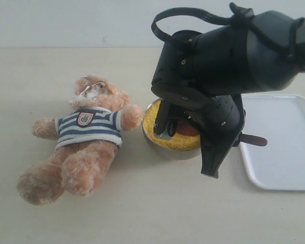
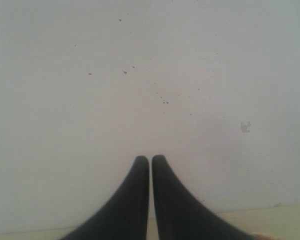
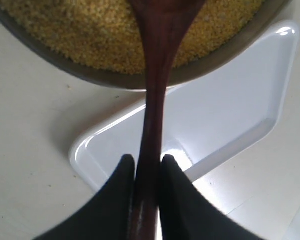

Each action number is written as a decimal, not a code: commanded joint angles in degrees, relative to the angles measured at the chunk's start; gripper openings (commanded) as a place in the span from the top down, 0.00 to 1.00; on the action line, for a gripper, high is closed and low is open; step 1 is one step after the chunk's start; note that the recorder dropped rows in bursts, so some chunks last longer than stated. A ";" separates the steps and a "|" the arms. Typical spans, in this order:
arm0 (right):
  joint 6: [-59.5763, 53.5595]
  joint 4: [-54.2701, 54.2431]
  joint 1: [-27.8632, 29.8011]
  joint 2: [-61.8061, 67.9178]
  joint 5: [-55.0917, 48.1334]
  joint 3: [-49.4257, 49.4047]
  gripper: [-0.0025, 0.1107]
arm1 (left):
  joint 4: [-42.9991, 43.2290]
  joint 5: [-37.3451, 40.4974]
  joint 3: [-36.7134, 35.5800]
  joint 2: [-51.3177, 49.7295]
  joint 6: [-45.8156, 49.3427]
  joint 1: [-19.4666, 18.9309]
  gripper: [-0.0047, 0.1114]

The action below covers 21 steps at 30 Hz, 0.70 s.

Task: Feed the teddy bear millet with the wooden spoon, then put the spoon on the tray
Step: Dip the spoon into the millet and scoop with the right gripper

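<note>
Now R gripper (image 3: 146,161) pinches the wooden spoon (image 3: 157,75) by its handle, spoon head at the millet (image 3: 80,35) in the steel bowl (image 3: 90,77). White tray (image 3: 230,110) sits just beside bowl; bear (image 1: 86,137) lies on the other side, paw at rim. R arm (image 1: 234,56) hides much of bowl. L gripper (image 2: 150,162) closed, empty.
</note>
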<state>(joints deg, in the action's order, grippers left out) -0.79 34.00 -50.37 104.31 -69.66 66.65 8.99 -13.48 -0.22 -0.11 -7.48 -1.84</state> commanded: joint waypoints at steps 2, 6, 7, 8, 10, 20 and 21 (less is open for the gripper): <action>-0.87 -0.40 -1.62 -0.22 -0.30 -0.23 0.98 | -0.25 0.03 0.22 0.11 -0.20 0.38 0.93; -0.87 -0.28 -1.60 -0.22 -0.30 -0.23 0.98 | -0.25 0.03 0.22 0.11 -0.20 0.38 0.93; -0.75 -0.18 -1.60 -0.22 -0.30 -0.23 0.98 | -0.25 0.03 0.22 0.11 -0.20 0.38 0.93; -0.75 -0.18 -1.60 -0.22 -0.30 -0.23 0.98 | -0.25 0.03 0.22 0.11 -0.20 0.38 0.93; -0.64 -0.18 -1.60 -0.22 -0.30 -0.23 0.98 | -0.25 0.03 0.22 0.11 -0.20 0.38 0.93; 1.70 -0.38 -1.60 -0.22 -0.30 -0.23 0.98 | -0.25 0.03 0.22 0.11 -0.20 0.38 0.93; 1.70 -0.38 -1.60 -0.22 -0.30 -0.23 0.98 | -0.25 0.03 0.22 0.11 -0.20 0.38 0.93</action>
<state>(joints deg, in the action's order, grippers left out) 0.51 33.75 -51.95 104.31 -69.66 66.65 8.99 -13.48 -0.22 -0.11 -7.48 -1.84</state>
